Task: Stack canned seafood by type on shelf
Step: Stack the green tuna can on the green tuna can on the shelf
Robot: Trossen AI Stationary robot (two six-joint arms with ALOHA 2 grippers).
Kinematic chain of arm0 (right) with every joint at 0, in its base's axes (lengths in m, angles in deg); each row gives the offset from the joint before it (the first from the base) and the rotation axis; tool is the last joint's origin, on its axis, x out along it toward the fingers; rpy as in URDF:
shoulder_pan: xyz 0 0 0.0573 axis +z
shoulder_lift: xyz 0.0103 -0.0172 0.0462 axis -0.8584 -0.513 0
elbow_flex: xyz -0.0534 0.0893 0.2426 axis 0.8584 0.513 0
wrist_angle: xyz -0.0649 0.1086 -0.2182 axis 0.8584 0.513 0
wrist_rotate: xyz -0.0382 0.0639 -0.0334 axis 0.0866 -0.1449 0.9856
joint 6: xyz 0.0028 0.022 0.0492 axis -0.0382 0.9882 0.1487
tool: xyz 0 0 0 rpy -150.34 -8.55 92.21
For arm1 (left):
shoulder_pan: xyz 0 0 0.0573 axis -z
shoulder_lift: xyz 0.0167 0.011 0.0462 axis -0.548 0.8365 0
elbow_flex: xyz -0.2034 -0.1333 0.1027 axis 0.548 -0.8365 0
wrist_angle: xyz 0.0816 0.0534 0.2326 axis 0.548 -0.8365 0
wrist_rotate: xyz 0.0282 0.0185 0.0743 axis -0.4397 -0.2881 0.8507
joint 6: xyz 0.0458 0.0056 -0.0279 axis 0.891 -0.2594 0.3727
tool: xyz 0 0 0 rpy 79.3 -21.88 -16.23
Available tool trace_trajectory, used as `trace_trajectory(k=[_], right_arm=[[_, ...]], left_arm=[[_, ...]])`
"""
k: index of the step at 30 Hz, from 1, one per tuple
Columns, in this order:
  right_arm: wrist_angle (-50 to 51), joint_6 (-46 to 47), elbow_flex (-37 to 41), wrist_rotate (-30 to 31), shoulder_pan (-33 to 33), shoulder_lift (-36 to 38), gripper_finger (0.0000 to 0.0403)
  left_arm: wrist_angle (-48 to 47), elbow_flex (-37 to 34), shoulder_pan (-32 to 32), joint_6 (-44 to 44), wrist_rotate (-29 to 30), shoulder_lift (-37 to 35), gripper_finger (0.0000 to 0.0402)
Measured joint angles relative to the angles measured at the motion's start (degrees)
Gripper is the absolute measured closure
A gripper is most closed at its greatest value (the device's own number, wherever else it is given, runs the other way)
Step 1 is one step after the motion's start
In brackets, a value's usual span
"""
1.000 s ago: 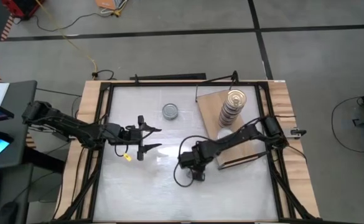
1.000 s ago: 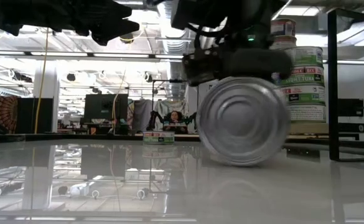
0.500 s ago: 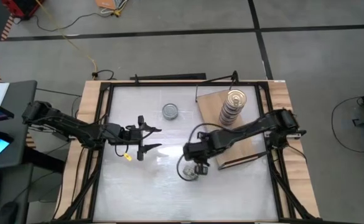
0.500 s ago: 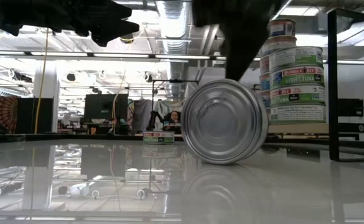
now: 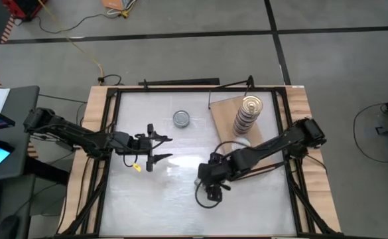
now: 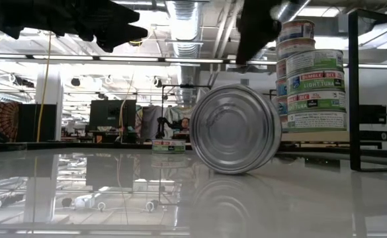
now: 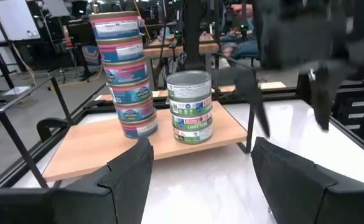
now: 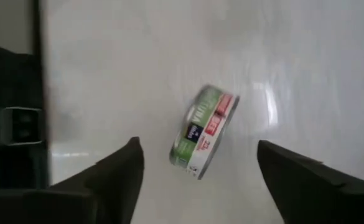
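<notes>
One tin (image 6: 235, 129) stands on its edge on the white tabletop, its plain silver face toward the low camera and its green and red label (image 8: 205, 138) showing in the right wrist view. My right gripper (image 8: 198, 144) hangs open above it, fingers on either side and clear of it; it shows dark in the low view (image 6: 256, 30). In the high view my right gripper (image 5: 211, 188) covers this tin. My left gripper (image 5: 157, 149) waits open, left of centre. The shelf (image 5: 228, 118) bears two stacks of tins: pink and blue (image 7: 126, 74), and green (image 7: 190, 106).
Another tin (image 5: 182, 119) lies flat on the table toward the far side, left of the shelf. A dark frame post (image 6: 353, 86) stands near the shelf. A cable loop (image 5: 203, 199) hangs by my right gripper.
My right gripper has opened, let go of the tin and gone up, drifting a little toward the near edge. The tin has stayed standing on its edge on the table, shifted slightly toward the table's left.
</notes>
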Motion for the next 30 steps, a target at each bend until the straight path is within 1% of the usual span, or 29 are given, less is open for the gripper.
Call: trace_trajectory(k=[2, 5, 11, 14, 17, 19, 24, 30], right_arm=[[0.2, 2.2, 0.0, 0.0, 0.1, -2.3, 0.0056], [2.5, 4.5, -0.8, 0.0, 0.0, -4.4, 0.0051], [1.8, 6.1, -1.6, 0.5, -0.5, -5.8, 0.0056], [1.5, 7.4, -1.6, 4.0, -0.2, -5.6, 0.0057], [0.0, 7.6, -1.6, 6.0, 0.4, -6.5, 0.0057], [-1.6, 7.6, -1.6, 6.1, 0.9, -7.4, 0.0057], [-0.3, 8.5, -1.6, 6.2, 1.2, -9.3, 0.0058], [-0.2, 7.0, -1.6, 6.2, 1.1, -9.4, 0.0064]], left_arm=[[-0.1, 0.0, 0.0, 0.0, 0.0, 0.0, 0.0141], [-0.1, 0.0, 0.0, 0.0, 0.0, 0.0, 0.0141], [-0.7, 0.0, 0.0, 0.0, 0.0, 0.0, 0.0141], [-1.4, 0.0, 0.0, -0.3, -0.1, 0.0, 0.0141], [-1.3, 0.0, 0.0, -0.3, -0.1, 0.0, 0.0141], [-1.3, 0.0, 0.0, -0.4, -0.1, 0.0, 0.0141], [-0.9, 0.0, 0.0, -0.4, 0.0, 0.0, 0.0141], [-0.9, 0.0, 0.0, -0.4, -0.1, 0.0, 0.0141]])
